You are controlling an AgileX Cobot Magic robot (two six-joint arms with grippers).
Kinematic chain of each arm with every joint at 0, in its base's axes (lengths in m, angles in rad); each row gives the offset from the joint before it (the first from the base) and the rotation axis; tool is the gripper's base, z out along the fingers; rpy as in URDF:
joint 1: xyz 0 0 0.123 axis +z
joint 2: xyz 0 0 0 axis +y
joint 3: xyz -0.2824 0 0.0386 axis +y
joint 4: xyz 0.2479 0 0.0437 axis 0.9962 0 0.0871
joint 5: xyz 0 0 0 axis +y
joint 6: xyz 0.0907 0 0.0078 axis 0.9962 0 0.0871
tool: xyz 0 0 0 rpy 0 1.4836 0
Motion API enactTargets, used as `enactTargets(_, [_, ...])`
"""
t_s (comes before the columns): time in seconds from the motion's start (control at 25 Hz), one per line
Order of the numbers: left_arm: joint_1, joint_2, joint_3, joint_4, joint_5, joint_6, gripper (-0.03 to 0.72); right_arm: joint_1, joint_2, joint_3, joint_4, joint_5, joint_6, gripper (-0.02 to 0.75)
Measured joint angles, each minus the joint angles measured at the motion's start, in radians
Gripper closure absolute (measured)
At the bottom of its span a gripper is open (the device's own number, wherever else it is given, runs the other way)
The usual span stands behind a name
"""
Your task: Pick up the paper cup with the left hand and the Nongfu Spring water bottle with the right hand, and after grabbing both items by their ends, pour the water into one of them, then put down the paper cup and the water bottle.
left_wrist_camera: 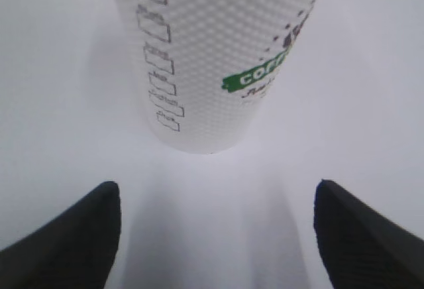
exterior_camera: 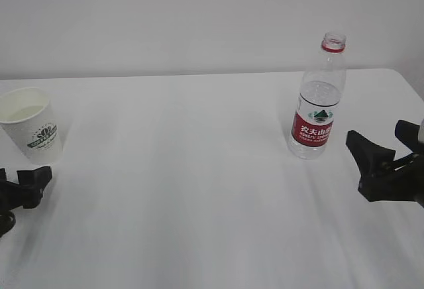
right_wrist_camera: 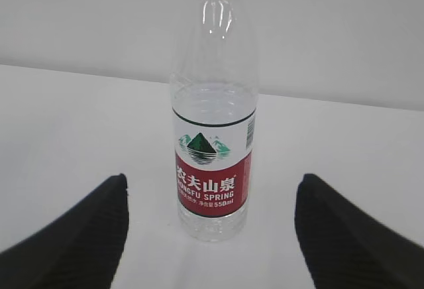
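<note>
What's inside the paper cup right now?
The paper cup shows a pale cream inner wall and no liquid surface; clear water can't be confirmed. Its bottom is hidden by the near wall.

Left wrist view: paper cup cut off by top edge, rim and mouth unseen; green lettering readable only in part. Both left-hand fingers cropped at bottom edge. Right wrist view: right-hand fingers cropped likewise. Exterior view: left hand mostly beyond left edge, right hand beyond right; cup print too small to read
</note>
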Motion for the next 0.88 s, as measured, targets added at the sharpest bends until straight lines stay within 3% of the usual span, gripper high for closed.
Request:
enactTargets(0.48, [-0.001, -0.190, 0.079, 0.014, -0.002, 0.000, 0.032, 0.000, -0.003, 0.000, 0.000, 0.004, 0.000, 0.145])
enactTargets(0.88, [-0.001, -0.275, 0.100, 0.042, -0.002, 0.000, 0.046, 0.000, -0.129, 0.000, 0.013, 0.108, 0.000, 0.145])
